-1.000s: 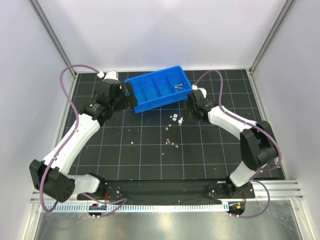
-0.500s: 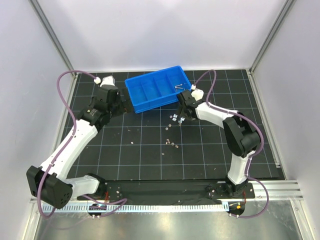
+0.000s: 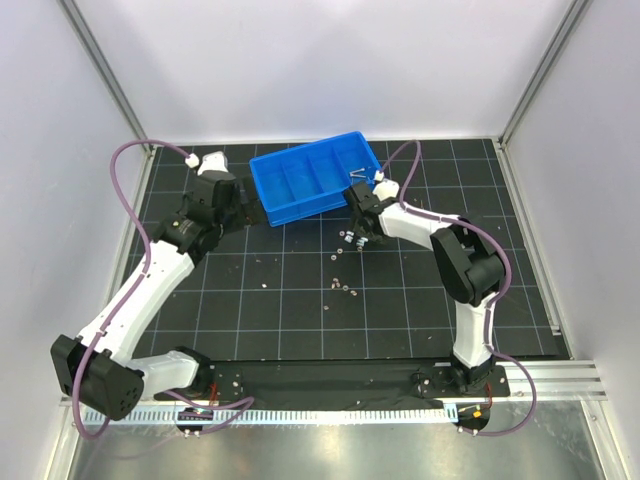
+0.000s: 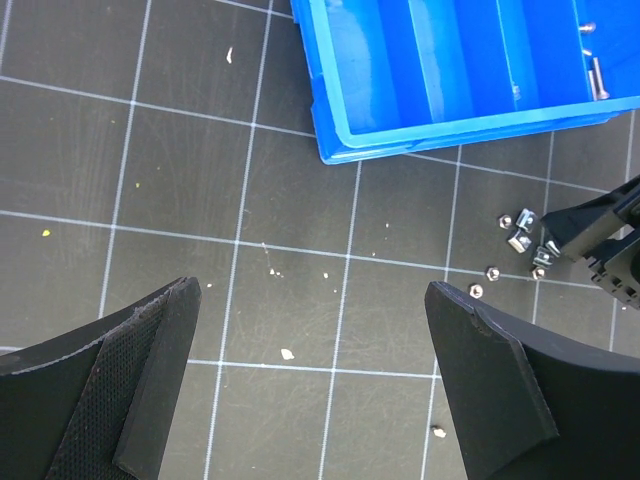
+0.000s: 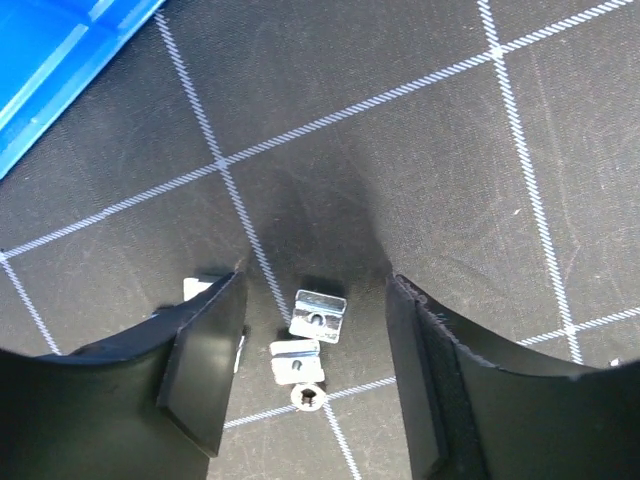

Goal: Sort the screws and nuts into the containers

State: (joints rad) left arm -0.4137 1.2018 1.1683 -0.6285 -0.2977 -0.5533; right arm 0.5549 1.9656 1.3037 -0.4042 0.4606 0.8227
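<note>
The blue tray [image 3: 310, 208] lies tilted at the back of the mat, and its corner shows in the left wrist view [image 4: 345, 145]. Two screws [image 3: 358, 172] lie in its rightmost compartment and also show in the left wrist view [image 4: 597, 76]. Blocky nuts [image 3: 352, 238] lie on the mat just in front of the tray. My right gripper [image 5: 312, 345] is open and low, with two nuts [image 5: 319, 314] and a small round piece [image 5: 309, 398] between its fingers. My left gripper [image 4: 315, 370] is open and empty over bare mat, left of the tray's near corner.
More small nuts [image 3: 340, 286] lie further forward on the mat. Small hex nuts [image 4: 484, 281] lie near the right gripper. Pale crumbs [image 4: 287, 353] dot the mat. The tray's corner [image 5: 60, 50] is just up and left of the right gripper.
My right gripper has moved left from beside the tray's right end down over the nuts. My left gripper has drawn back a little from the tray.
</note>
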